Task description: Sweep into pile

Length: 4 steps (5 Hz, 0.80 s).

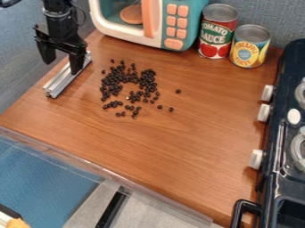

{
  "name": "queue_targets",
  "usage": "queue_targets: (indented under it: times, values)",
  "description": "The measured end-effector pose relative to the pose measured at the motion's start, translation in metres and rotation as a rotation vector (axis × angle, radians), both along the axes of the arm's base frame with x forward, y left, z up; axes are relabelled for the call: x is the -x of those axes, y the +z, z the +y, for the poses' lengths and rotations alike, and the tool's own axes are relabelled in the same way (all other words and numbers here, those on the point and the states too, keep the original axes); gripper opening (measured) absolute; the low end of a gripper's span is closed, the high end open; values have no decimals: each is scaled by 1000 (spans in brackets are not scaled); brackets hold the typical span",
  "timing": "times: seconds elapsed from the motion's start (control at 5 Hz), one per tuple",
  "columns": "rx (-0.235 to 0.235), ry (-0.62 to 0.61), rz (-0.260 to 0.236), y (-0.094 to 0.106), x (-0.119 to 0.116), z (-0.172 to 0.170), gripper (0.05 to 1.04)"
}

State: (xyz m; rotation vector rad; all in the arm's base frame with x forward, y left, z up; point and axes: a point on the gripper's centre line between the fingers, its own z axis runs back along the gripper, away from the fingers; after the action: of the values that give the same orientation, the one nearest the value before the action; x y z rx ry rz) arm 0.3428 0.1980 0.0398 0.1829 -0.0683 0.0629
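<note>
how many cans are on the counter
2. A taller tomato can stands just right of the toy microwave; a shorter yellow-labelled can stands to its right, slightly nearer the camera.

Wood tbl [184, 142] holds blk beans [111, 81], bar [60, 82], micro [136, 38], cans [218, 32], stove [287, 67].

Toy microwave [128, 37] at back; taller can [216, 33], shorter can [249, 46] beside it; dark stove [275, 149] at right.

Beans [146, 79] lie between bar [61, 81] and stove [273, 182], before microwave [191, 26].
</note>
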Motion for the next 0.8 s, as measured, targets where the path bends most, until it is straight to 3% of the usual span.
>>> queue_targets:
  times: [0.6, 0.8]
  values:
    - [-13, -12, 9, -11, 3, -9, 1001]
    - [-16, -14, 11, -13, 4, -10, 950]
